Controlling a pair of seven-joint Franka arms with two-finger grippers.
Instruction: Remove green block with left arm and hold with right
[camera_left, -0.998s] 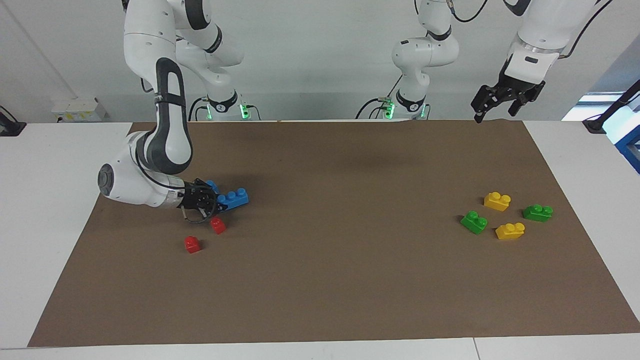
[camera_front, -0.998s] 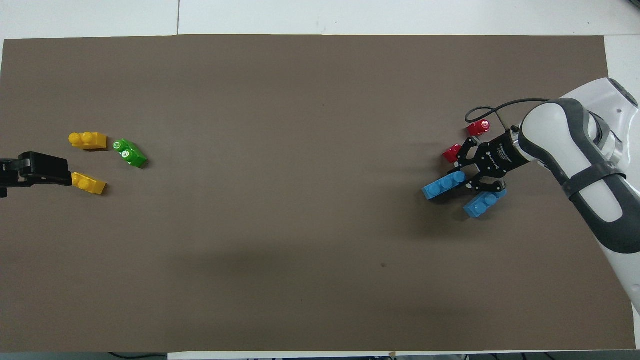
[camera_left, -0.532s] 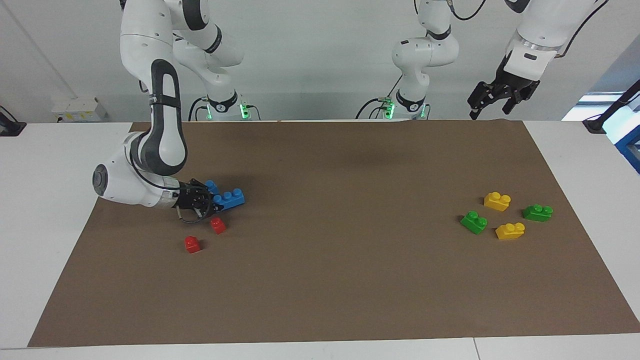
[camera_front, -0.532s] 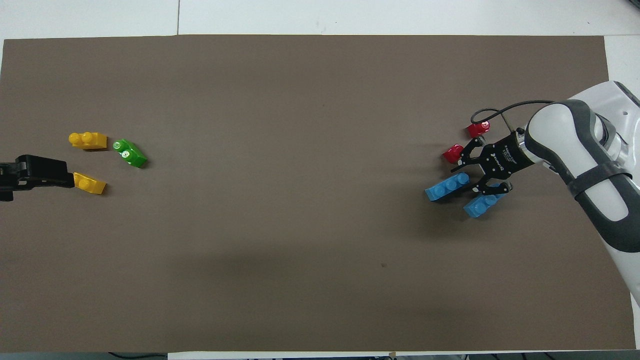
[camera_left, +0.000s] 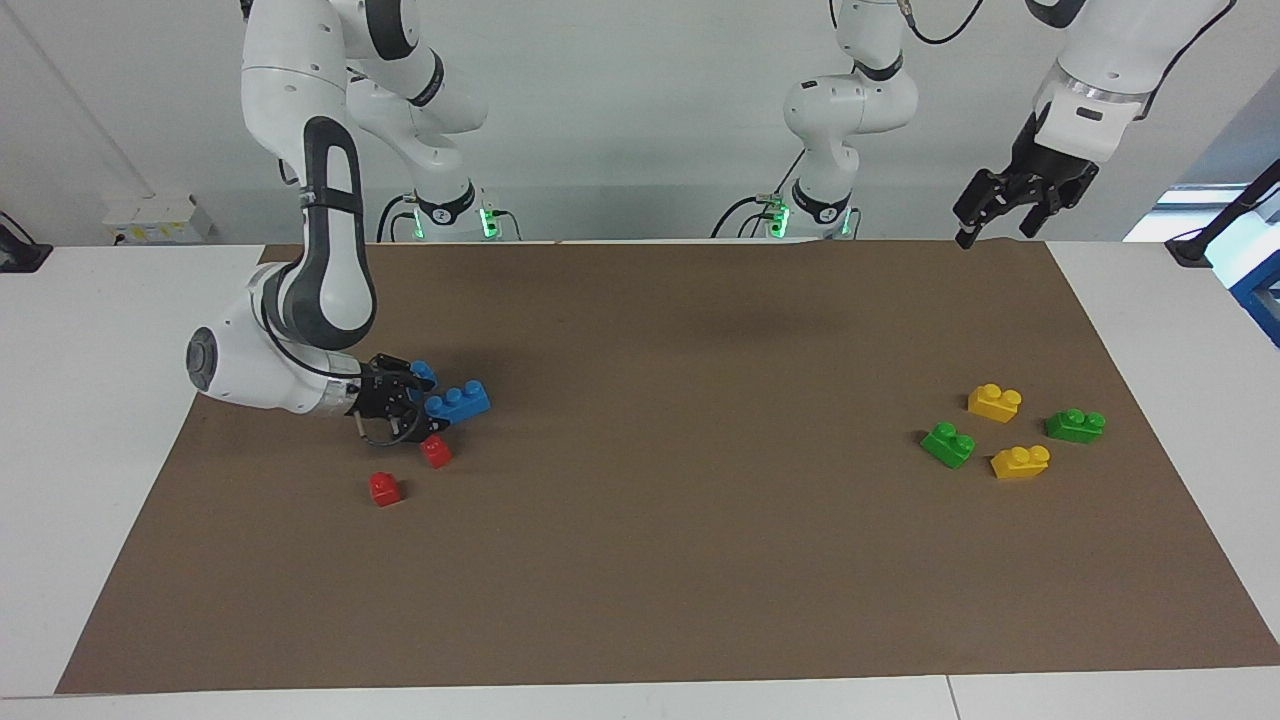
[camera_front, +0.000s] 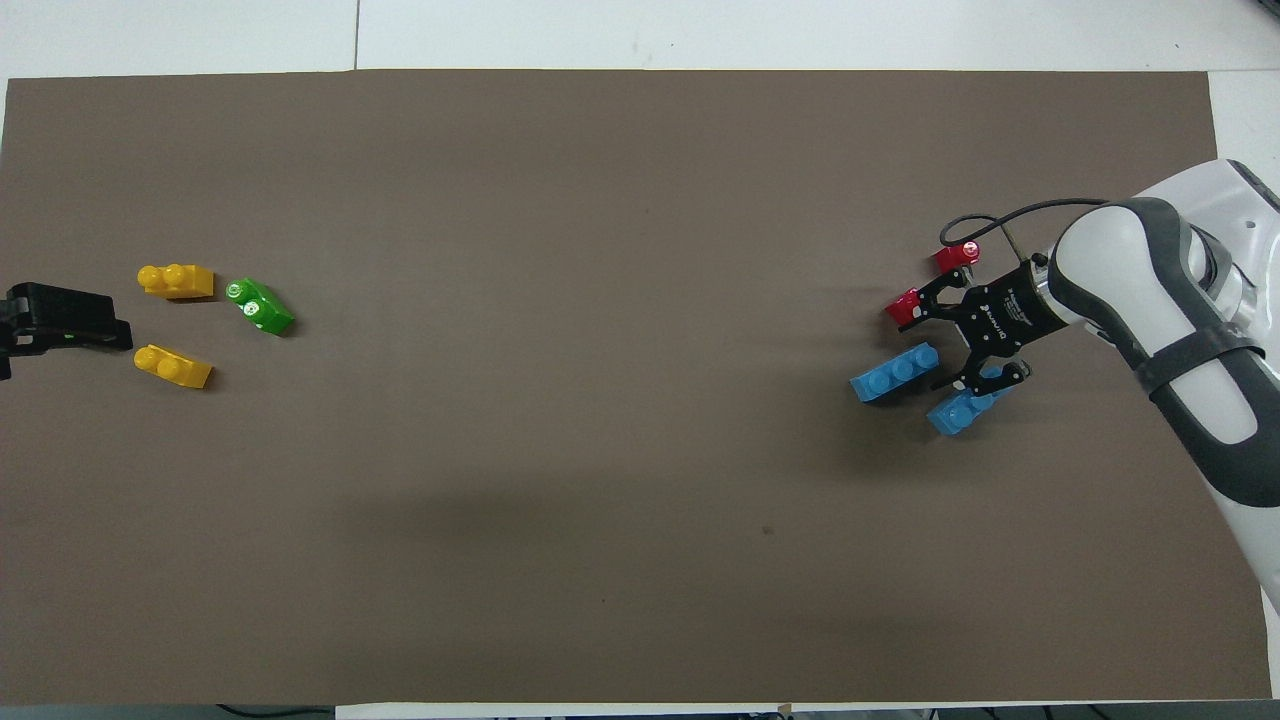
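Your green block (camera_left: 948, 444) sits on the tabletop near the left arm's end, with another green brick (camera_left: 1075, 425) and two yellow bricks (camera_left: 995, 402). Left gripper (camera_left: 1000, 214) hangs over that end's robot-side corner, fingers spread. Right gripper (camera_left: 412, 403) lies low among blue bricks (camera_left: 458, 401), fingers apart, holding nothing

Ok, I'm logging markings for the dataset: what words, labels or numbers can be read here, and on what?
White lettering on the black body of the right gripper: too small to read.
Round dark labels on the arm bases: one mark each, too small to read.
Bricks, mat, left gripper: no text visible.
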